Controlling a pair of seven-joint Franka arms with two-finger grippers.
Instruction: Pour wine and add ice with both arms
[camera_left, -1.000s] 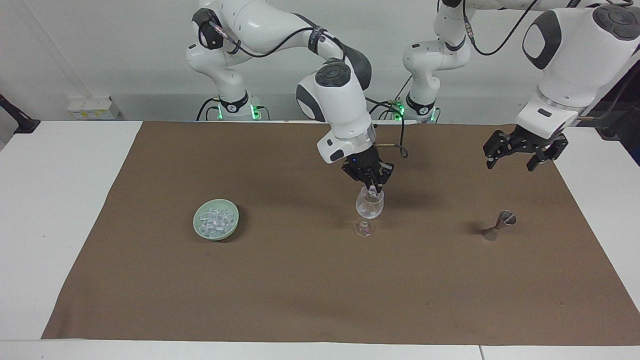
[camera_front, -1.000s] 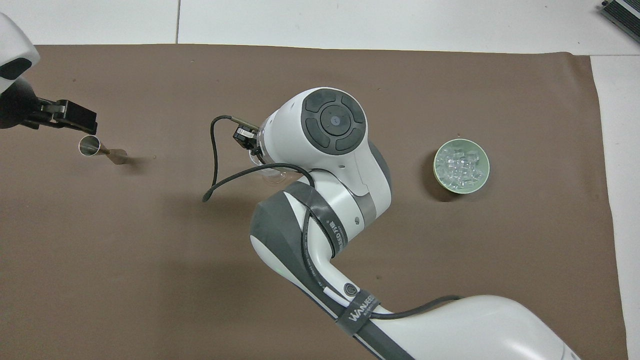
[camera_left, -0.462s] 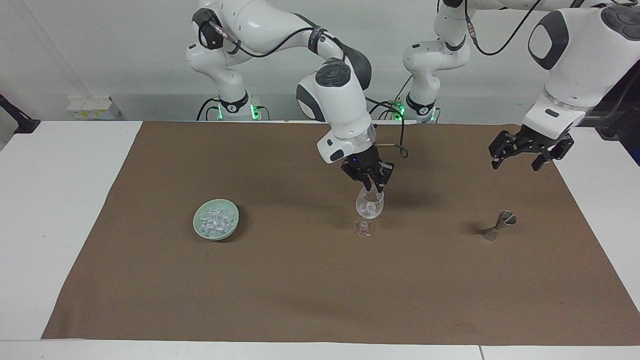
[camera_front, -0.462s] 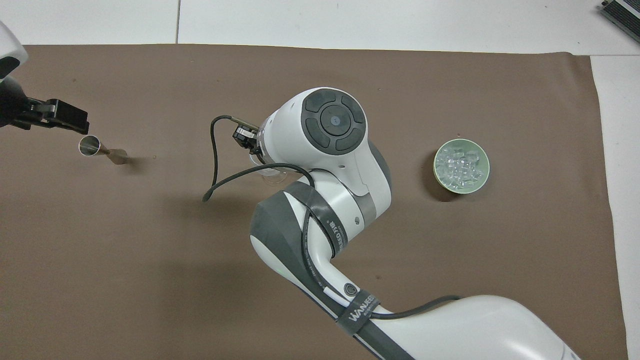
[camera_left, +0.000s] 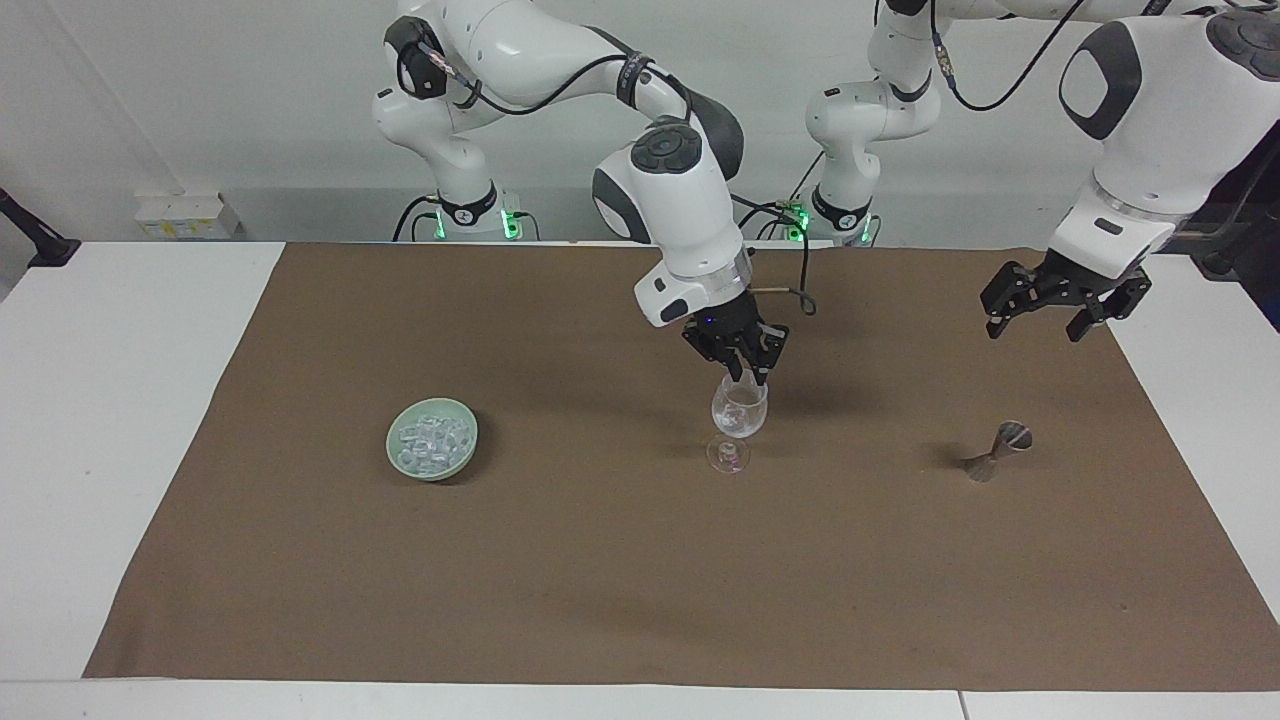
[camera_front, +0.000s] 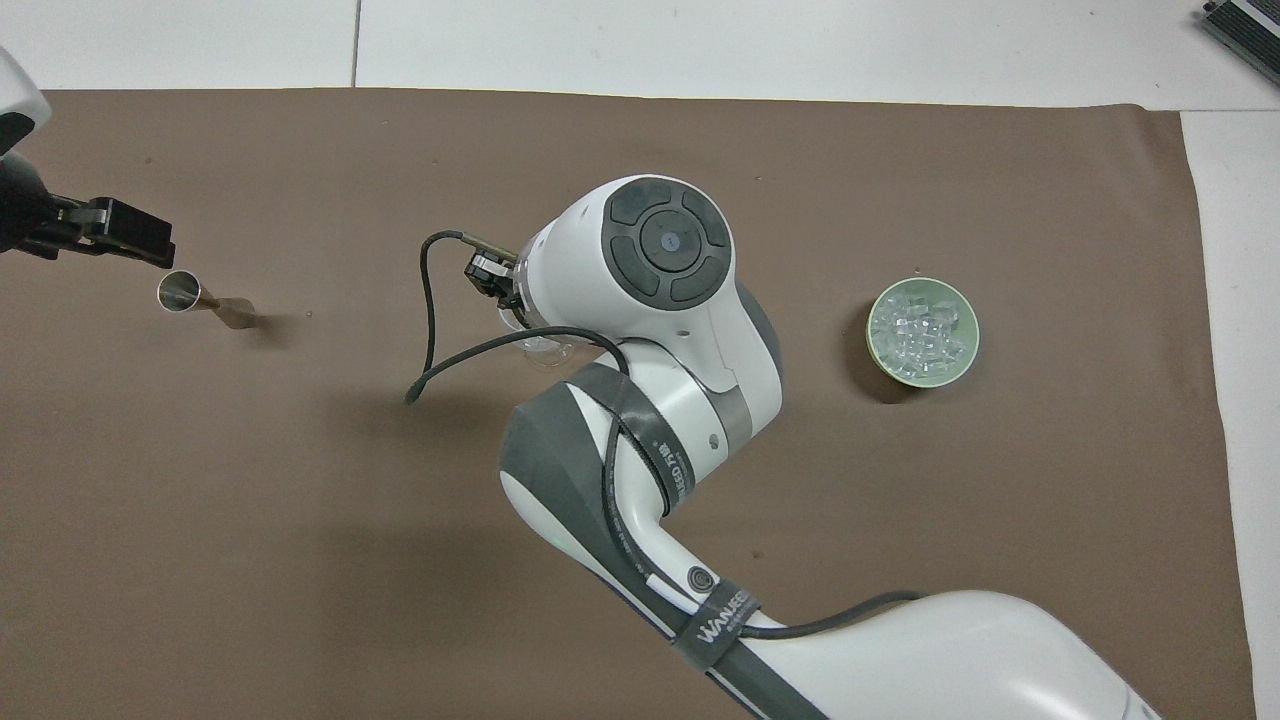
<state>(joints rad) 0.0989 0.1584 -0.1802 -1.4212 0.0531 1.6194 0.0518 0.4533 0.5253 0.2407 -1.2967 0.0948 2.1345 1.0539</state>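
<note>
Brown cloth (camera_left: 600, 560) is spread over the table, and everything of the task stands on it. Over the middle depth of the cloth, toward the left arm's end, the left gripper (camera_left: 1060, 305) is held in the air with its jaws spread wide and nothing between them. Since a second ago it has been drawn slightly outward, away from the metal jigger (camera_left: 1000, 452), which is left standing alone. This arm is judged to be waiting.

At mid-table the right gripper (camera_left: 748, 375) is poised just over the rim of the stemmed glass (camera_left: 740, 410). A second ago a whitish chunk was seen at its tip; now no chunk is seen there. This gripper is part open, and the piece is judged to have been let go into the glass. From overhead the glass is almost wholly hidden by the right arm.

A little farther out, toward the right arm's end, the ice (camera_left: 430, 437) is heaped in a pale green bowl (camera_left: 398, 455), undisturbed. One addition of ice is therefore taken as done; whether wine is in the glass cannot be made out.
</note>
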